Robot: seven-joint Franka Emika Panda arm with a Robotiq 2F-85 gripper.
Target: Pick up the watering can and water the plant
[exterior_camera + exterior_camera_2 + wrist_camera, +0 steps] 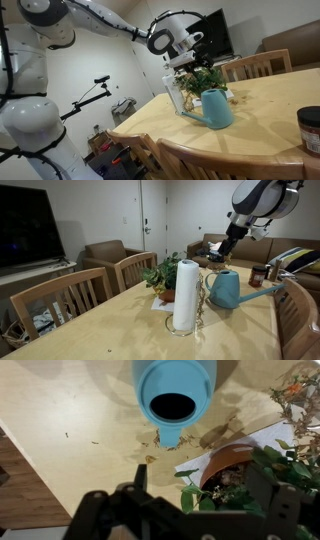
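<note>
watering can (216,108): on table (268,112) | plant (204,80): just beside it | paper roll (185,295): near plant

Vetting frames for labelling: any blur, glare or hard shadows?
Wrist view: gripper dark and out of focus at the bottom; watering can sharp, soft shadow beside it on the table. In both exterior views: even indoor light, no glare, fine detail soft, plant leaves merge into a blob.
</note>
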